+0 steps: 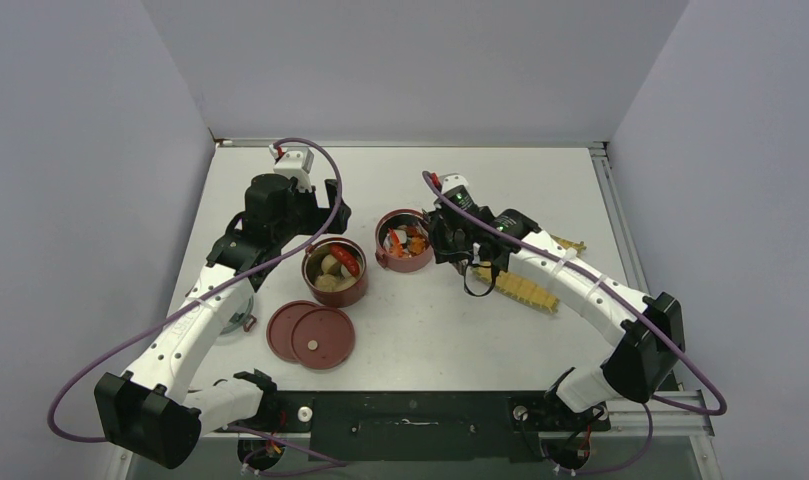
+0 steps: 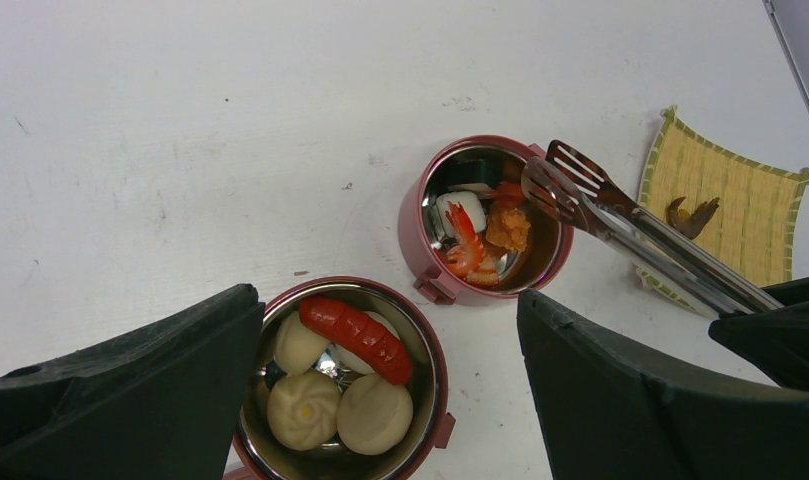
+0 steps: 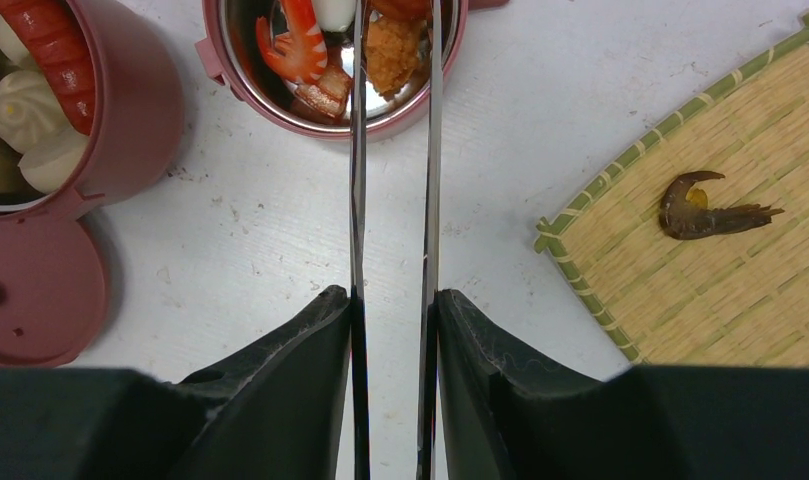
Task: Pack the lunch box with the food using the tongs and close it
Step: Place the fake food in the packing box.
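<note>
2 bowls [image 1: 335, 272] loaded, 1 dark scrap [image 3: 715, 207] left on mat [image 3: 620, 300], lids [image 1: 312, 336] off; right gripper [image 3: 392, 300] pinching tongs [image 3: 358, 200], left gripper [image 2: 385, 300] spread wide.

You will find the sausage bowl [image 1: 342, 297] uncovered, with pale buns [image 1: 328, 266] and a red sausage [image 1: 346, 257] inside. The second bowl [image 1: 405, 265] stands just right of it, holding orange bits [image 1: 413, 240]. Two lids [image 1: 312, 335] lie overlapped on its near side. The right gripper [image 1: 442, 238] and yellow mat [image 1: 528, 290] sit farther to its right.
</note>
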Controlling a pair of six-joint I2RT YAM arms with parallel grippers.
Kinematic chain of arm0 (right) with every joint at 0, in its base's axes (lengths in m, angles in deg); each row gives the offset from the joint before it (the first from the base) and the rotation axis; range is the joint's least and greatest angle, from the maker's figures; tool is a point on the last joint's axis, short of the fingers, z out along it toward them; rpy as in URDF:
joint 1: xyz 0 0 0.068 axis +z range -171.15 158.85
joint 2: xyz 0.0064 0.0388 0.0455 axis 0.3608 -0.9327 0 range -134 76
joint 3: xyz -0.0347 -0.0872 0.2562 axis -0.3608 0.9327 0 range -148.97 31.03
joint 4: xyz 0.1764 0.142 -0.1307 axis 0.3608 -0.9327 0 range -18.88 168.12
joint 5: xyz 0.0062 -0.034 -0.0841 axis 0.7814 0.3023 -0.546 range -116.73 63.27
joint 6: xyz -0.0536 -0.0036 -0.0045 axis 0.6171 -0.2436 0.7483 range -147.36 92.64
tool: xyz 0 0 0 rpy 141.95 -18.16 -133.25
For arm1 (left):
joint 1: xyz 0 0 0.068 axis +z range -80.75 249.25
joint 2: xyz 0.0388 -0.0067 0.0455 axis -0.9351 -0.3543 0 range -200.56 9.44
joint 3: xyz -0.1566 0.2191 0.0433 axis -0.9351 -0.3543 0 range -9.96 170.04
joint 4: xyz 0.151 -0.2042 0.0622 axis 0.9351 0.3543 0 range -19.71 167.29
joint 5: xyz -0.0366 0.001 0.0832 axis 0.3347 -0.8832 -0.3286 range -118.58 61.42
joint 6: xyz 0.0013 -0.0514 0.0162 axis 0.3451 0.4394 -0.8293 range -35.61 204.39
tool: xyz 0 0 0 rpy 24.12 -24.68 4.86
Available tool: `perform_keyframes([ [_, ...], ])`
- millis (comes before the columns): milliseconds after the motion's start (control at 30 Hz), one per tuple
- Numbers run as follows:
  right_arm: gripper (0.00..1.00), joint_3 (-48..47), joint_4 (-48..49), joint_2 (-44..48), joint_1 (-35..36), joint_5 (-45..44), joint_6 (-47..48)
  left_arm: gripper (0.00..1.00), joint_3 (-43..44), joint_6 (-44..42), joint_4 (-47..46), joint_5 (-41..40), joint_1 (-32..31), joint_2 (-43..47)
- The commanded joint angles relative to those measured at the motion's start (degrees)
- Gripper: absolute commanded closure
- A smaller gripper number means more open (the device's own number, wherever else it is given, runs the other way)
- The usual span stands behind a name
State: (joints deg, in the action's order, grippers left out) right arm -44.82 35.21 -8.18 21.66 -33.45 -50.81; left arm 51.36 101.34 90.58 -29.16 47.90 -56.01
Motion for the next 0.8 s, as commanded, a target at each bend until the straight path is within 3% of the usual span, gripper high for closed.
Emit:
perform_keyframes([
  [0,0.65,-2.28,0.39,2.84,0.26,-2.43,-0.77,0.02,0.88,0.28,-2.45,0.58,-0.28,1.50],
  [333,0.65,-4.17,-4.94,5.32,-1.06,-10.07,-2.38,0.02,0.87,0.28,-2.50,0.58,-0.28,1.78],
  [767,0.62,3.64,-11.43,14.11,-18.21,-6.87,-2.21,0.02,0.80,0.36,-2.63,2.01,-0.46,2.17],
])
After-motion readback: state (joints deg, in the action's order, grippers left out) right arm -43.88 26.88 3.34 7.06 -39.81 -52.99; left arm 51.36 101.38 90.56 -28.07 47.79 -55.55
